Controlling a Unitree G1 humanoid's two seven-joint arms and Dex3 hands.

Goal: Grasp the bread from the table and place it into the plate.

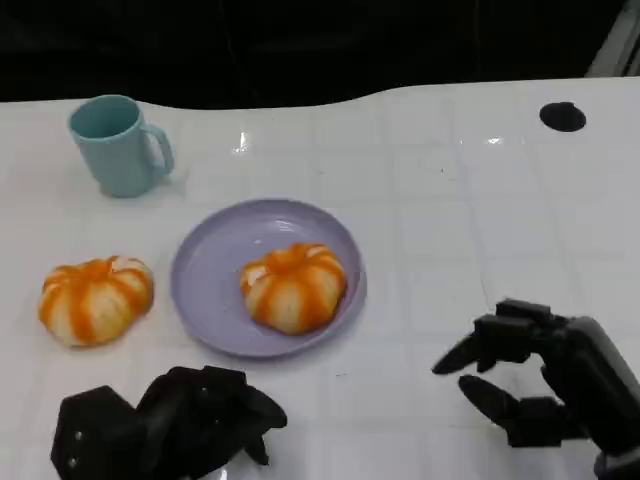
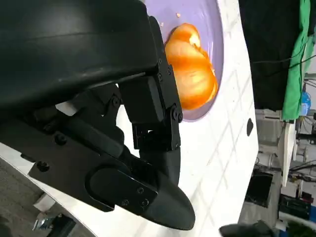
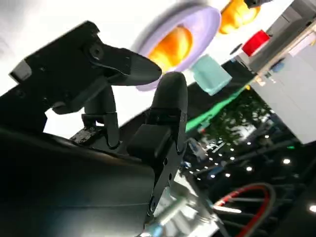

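Bread on table [image 1: 96, 299] sits at 9 o'clock of the plate [image 1: 205, 262], just beside its rim, not yet collected. Cup [image 1: 120, 145] stands at 11 o'clock, well apart. Left hand [image 1: 165, 425] rests at 6 o'clock, fingers curled in, holding nothing; likely staged for a reach to that loose bread. Second bread [image 1: 293, 285] already lies in the plate. Right hand [image 1: 540, 375] at 4 o'clock, fingers apart, empty, moving, its fingers closing.

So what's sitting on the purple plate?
One orange-and-white bread sits on the purple plate. The bit of plate under it is covered. A second bread lies on the table beside the plate.
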